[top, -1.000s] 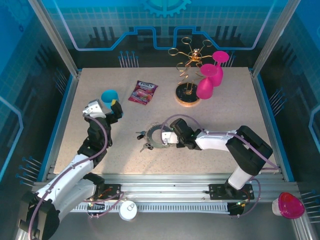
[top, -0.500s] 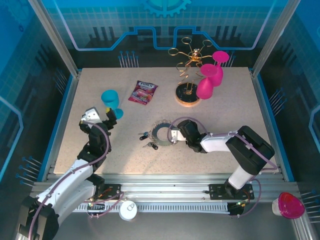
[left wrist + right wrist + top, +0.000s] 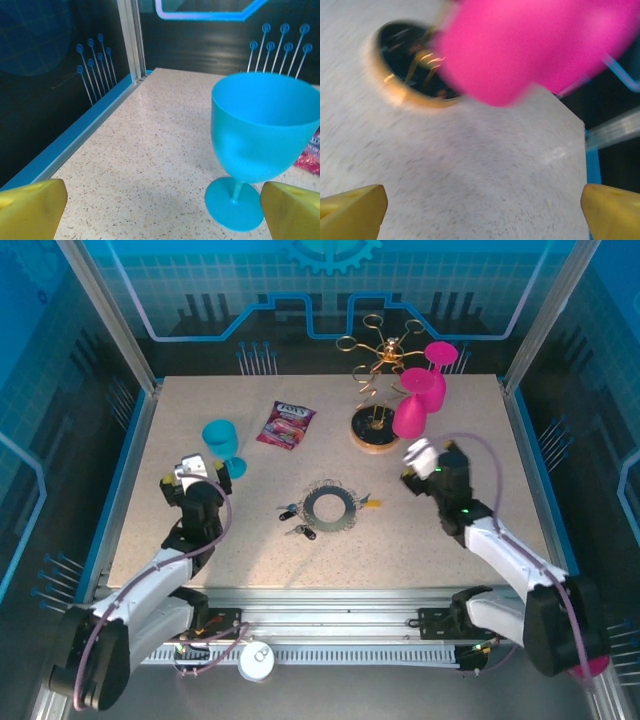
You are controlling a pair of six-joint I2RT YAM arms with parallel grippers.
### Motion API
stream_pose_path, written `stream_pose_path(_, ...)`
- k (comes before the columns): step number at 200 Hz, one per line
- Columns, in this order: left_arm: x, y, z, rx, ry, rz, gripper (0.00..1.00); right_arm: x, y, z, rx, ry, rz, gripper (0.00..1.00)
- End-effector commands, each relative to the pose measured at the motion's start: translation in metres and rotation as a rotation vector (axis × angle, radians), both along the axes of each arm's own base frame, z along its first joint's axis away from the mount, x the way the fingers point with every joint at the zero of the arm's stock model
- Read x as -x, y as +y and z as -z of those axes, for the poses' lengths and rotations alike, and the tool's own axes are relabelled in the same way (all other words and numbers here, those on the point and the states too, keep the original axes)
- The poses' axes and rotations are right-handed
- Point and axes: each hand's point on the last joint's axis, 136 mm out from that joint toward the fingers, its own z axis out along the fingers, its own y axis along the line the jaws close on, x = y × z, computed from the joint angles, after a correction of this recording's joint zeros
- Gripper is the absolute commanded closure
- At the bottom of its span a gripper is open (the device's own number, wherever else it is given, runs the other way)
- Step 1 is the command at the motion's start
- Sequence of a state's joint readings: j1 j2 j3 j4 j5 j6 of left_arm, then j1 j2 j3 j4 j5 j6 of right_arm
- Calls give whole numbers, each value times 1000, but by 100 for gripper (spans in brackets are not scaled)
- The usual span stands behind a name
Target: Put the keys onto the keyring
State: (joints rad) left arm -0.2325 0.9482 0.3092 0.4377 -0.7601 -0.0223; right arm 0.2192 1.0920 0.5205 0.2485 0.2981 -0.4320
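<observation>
Both wide and empty, the right tool [image 3: 482, 210] may knock the pink glass [image 3: 535, 45], the left tool [image 3: 160, 210] the blue goblet [image 3: 265, 130]; the keys [image 3: 298, 531] lie beside the keyring [image 3: 312, 508].

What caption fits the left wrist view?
Open left pincer facing an upright blue goblet on the speckled table.

The right gripper [image 3: 418, 460] has left the keyring [image 3: 330, 505] and swung up and to the right, near the pink glasses [image 3: 410, 415], fingers spread wide. A yellow-headed key [image 3: 371, 504] now lies uncovered just beside the ring. The left gripper [image 3: 190, 476] has drawn back from the blue goblet [image 3: 221, 436].
</observation>
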Motion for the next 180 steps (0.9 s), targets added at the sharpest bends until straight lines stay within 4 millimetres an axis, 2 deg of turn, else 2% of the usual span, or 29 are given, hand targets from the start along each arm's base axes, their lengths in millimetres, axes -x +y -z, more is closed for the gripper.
stream_pose_path(1, -22, -16, 5, 7, 15, 158, 1, 5, -5, 25, -386, -55, 36, 0)
stream_pose_path(15, -30, -15, 16, 32, 41, 184, 1, 1, -12, 45, -384, -52, 48, 0)
stream_pose_path(26, -36, -17, 25, 61, 48, 220, 1, -7, -5, 44, -396, -55, 3, 1)
stream_pose_path(43, -44, -17, 36, 136, 38, 257, 1, -20, 5, 42, -508, -68, -64, 0)
stream_pose_path(59, -50, -19, 45, 135, 29, 286, 1, -27, 5, 68, -504, -42, -57, 0)
stream_pose_path(68, -55, -23, 44, 123, -1, 316, 1, -28, 3, 62, -525, -95, -66, 0)
stream_pose_path(83, -62, -29, 48, 159, -23, 363, 1, -23, 1, 67, -540, -50, -66, 0)
stream_pose_path(97, -68, -39, 74, 157, 17, 428, 1, -26, -1, 63, -551, -79, -71, 0)
stream_pose_path(100, -70, -42, 75, 145, 2, 448, 1, -26, -2, 64, -553, -69, -63, 0)
stream_pose_path(105, -73, -44, 64, 128, -51, 464, 1, -27, -4, 65, -556, -59, -51, 0)
stream_pose_path(111, -71, -44, 67, 152, -8, 454, 1, -29, -6, 66, -565, -61, -37, 0)
stream_pose_path(122, -75, -24, 75, 165, 47, 328, 1, -30, -7, 66, -563, -50, -33, 0)
stream_pose_path(130, -79, -15, 71, 154, 18, 271, 1, -31, -7, 66, -568, -56, -30, 0)
stream_pose_path(164, -84, -42, 75, 152, 68, 427, 1, -33, -14, 68, -577, -47, 5, 0)
stream_pose_path(180, -85, -42, 77, 179, 84, 445, 1, -35, -16, 67, -579, -45, 19, 0)
